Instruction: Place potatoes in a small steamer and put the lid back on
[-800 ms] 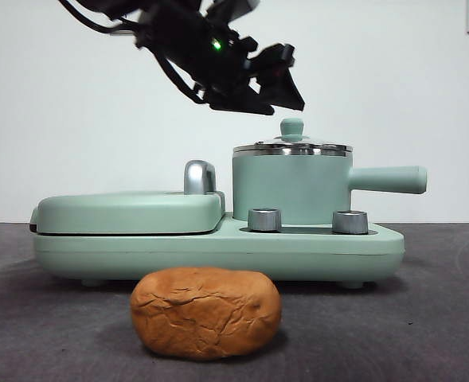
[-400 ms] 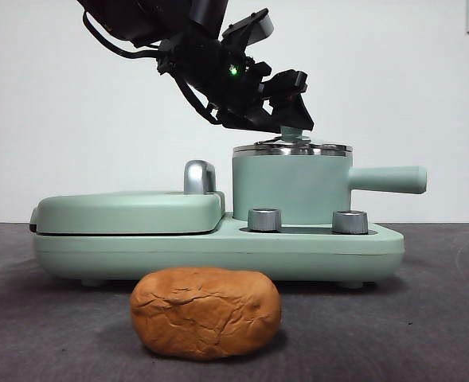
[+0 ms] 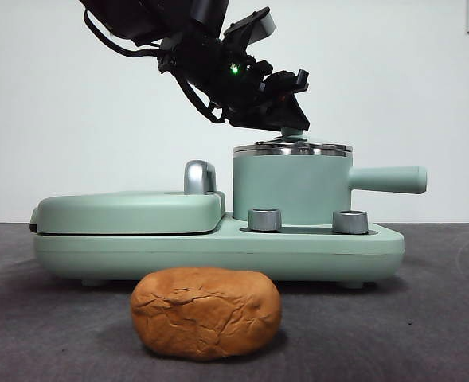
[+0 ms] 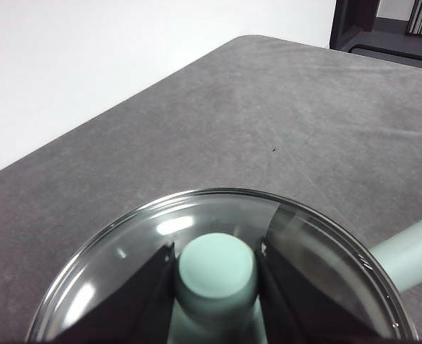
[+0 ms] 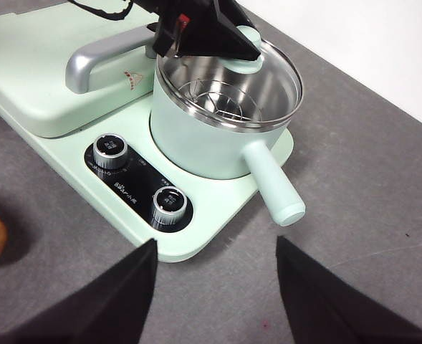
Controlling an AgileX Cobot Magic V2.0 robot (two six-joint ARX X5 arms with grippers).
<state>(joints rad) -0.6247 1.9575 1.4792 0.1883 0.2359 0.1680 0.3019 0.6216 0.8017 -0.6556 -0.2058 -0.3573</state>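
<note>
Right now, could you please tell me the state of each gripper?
Left gripper: shut on the knob of the lid, which sits on the small steamer.
Right gripper: open, holding nothing, above the table.

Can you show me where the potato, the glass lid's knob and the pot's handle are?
potato (image 3: 206, 313): front view, middle of its cracked surface.
lid knob (image 4: 216, 270): left wrist view, its flat top.
steamer handle (image 5: 274, 188): right wrist view, mid-length.
</note>
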